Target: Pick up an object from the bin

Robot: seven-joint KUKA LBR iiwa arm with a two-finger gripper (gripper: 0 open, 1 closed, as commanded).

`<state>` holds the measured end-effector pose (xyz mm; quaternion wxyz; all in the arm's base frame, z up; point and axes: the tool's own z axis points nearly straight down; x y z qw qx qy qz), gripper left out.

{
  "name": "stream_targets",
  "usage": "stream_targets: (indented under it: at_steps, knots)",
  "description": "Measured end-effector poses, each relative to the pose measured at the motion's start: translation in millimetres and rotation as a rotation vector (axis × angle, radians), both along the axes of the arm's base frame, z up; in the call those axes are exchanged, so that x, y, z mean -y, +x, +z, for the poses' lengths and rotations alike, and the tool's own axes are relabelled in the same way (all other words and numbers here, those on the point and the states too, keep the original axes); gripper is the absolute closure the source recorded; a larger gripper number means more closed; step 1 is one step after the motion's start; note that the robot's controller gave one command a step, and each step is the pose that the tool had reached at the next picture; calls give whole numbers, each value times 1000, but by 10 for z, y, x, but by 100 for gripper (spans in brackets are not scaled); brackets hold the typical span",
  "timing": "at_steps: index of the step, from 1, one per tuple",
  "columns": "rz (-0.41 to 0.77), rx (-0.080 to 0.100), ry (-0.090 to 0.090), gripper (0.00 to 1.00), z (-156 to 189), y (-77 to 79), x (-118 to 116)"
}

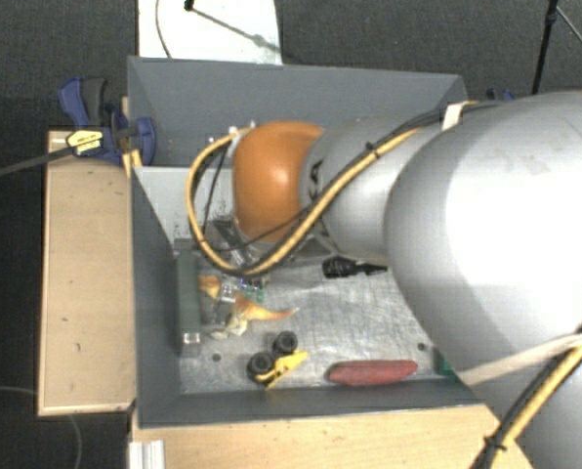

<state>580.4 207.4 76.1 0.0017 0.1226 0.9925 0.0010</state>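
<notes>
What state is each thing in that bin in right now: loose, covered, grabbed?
gripper: low in the left part of the bin, over the orange-yellow piece.
orange-yellow piece: on the bin floor, partly under the gripper.
red stick: flat by the near wall, untouched.
black-and-yellow thing: loose, untouched.
black thing: loose beside the arm.

Bulky silver arm [486,233], orange wrist cover [271,179], yellow cables [192,189].

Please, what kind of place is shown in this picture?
Probably a robotics lab test bench: a large grey robot arm reaches into a grey metal bin holding small loose things, like a red oblong piece.
</notes>
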Motion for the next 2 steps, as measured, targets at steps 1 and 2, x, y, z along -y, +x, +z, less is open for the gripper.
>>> stream_targets:
  at_steps: [1,2]
  knots:
    - [-169,2,2,100,-36,-147,-52]
    - [-169,2,2,100,-36,-147,-52]
